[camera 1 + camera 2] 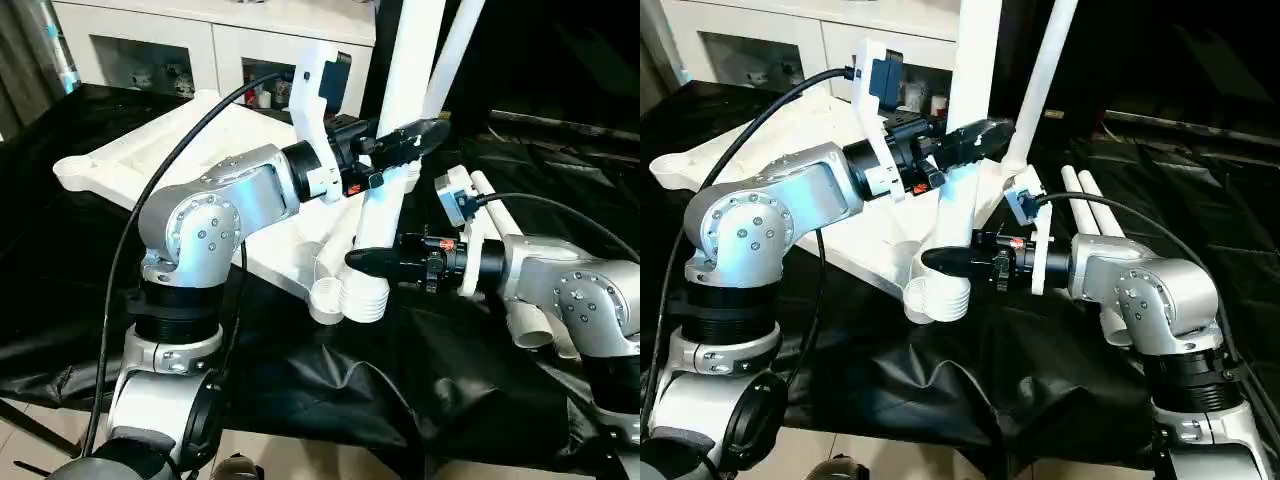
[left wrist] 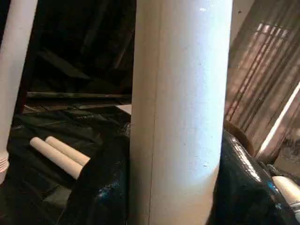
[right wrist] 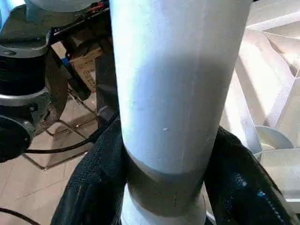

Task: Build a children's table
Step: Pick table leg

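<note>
A black plastic sheet (image 1: 330, 390) covers the work surface. Beyond it, at twelve o'clock, stands a white cabinet (image 1: 215, 40) with glass-fronted doors. Pale tiled floor (image 3: 51, 136) shows in the right wrist view.

The white tabletop (image 1: 150, 150) lies upside down on the sheet, reaching from the centre out toward ten o'clock, its ribbed underside facing up. At its nearest corner, a round ribbed socket (image 1: 350, 298) stands empty, with a white leg (image 1: 400, 110) held upright beside it. A second leg (image 1: 1045, 70) stands just beyond, leaning slightly toward one o'clock. Two loose legs (image 1: 1090, 195) lie side by side on the sheet toward two o'clock.

The left arm reaches in from seven o'clock, forearm bent across to the upright leg. The left gripper (image 1: 405, 140) clasps that leg partway up, its black fingers (image 2: 101, 187) pressed on either side of the tube.

The right arm comes in from four o'clock, its forearm level and pointing toward nine o'clock. The right gripper (image 1: 372, 262) closes around the same leg low down, just above its threaded end, with its fingers (image 3: 93, 187) hugging both sides of the tube.
</note>
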You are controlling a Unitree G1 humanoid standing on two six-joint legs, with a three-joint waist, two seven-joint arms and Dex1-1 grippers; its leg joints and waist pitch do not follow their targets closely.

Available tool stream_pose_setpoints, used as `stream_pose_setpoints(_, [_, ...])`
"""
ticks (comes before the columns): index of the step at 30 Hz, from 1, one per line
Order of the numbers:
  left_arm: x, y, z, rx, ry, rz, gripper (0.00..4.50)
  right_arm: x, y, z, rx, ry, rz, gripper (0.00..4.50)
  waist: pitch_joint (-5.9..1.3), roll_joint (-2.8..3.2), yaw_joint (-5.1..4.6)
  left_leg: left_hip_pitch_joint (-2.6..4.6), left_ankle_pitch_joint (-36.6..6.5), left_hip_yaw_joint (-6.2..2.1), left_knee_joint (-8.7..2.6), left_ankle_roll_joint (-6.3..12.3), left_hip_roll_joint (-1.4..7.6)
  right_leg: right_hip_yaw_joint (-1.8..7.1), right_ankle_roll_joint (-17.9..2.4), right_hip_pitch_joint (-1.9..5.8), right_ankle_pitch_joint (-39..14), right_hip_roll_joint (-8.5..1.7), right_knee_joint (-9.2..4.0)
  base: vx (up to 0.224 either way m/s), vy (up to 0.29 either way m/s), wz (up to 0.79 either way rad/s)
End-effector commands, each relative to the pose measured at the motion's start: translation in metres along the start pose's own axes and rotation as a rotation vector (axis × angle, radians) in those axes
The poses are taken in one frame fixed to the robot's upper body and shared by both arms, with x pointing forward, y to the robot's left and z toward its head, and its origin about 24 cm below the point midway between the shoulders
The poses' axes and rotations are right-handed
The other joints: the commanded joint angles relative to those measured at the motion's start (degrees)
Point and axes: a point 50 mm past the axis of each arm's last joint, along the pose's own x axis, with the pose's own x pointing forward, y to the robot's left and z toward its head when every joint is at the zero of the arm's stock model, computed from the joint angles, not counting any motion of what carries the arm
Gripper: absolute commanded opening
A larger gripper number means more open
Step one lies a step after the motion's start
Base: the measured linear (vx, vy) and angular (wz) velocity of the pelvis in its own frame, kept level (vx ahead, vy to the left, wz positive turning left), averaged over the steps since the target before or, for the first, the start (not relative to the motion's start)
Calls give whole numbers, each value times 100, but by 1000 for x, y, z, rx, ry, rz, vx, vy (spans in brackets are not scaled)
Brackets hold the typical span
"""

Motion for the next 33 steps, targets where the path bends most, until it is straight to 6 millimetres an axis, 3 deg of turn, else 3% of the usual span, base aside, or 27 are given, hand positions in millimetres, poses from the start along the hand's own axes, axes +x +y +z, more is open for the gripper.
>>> stream_pose_setpoints(1, [3,-4,0,-11,4,-25,190,-2,-1,4,-24,-6,-11,187,-439,44,2,130,-1205,-136,-376,-168,315,270,-739,285,-1752,-512,-479,0,0,0])
stream_pose_setpoints(3, [3,-4,0,-12,3,-27,187,-1,-1,5,-36,-4,-19,187,-438,47,0,131,-1207,-140,-380,-171,318,269,-711,284,-1798,-514,-480,0,0,0])
stream_pose_setpoints(6, [3,-6,1,-9,4,-38,182,-1,0,6,-29,-7,-4,257,-440,42,0,130,-1192,-138,-376,-167,316,270,-707,282,-1784,-510,-480,0,0,0])
stream_pose_setpoints(12, [3,-10,0,-12,13,-71,180,0,4,6,-46,10,28,303,-444,42,2,124,-1155,-138,-374,-155,317,271,-751,289,-1696,-515,-466,0,0,0])
stream_pose_setpoints(24, [4,-12,0,-3,20,-99,180,1,2,6,-46,15,29,303,-441,33,3,128,-1176,-136,-374,-163,316,271,-695,285,-1812,-517,-480,0,0,0])
stream_pose_setpoints(33, [3,-10,1,2,15,-90,180,-1,2,6,-44,16,35,232,-442,42,4,124,-1137,-138,-377,-151,322,272,-740,287,-1687,-512,-463,0,0,0])
